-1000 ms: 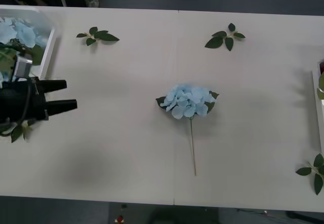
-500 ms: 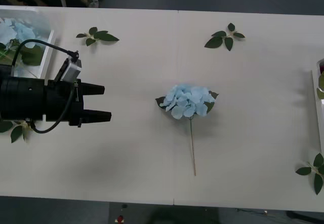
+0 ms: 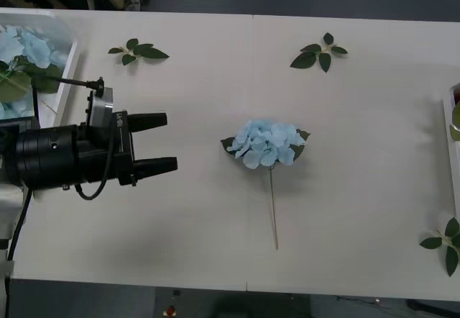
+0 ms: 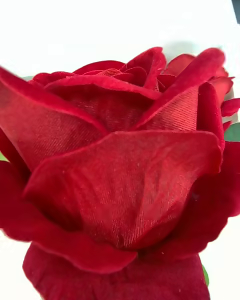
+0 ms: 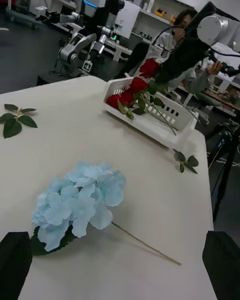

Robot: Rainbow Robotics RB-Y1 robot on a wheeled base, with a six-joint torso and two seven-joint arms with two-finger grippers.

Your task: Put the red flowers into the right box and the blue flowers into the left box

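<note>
Worktop (image 3: 359,102): broad, flat, pale and matte.
Left box (image 3: 63,73): white plastic tray with low walls at the worktop's left edge, pale-blue heads lying inside.
Left claw (image 3: 167,142): black tapered fingers spread wide, empty, arm stretched level toward the loose bloom, well apart from it.
Blue flowers (image 3: 266,144): one fluffy many-petalled head mid-worktop, thin stem trailing toward the near edge.
Red flowers (image 4: 120,180): satiny rose petals right at the right wrist camera; right claw's state, cannot tell.

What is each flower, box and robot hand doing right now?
Blue flower: lying flat on the table, untouched.
Left gripper: open, beside the blue flower, apart from it.
Left box: holds blue flowers.
Right box: holds red flowers.
</note>
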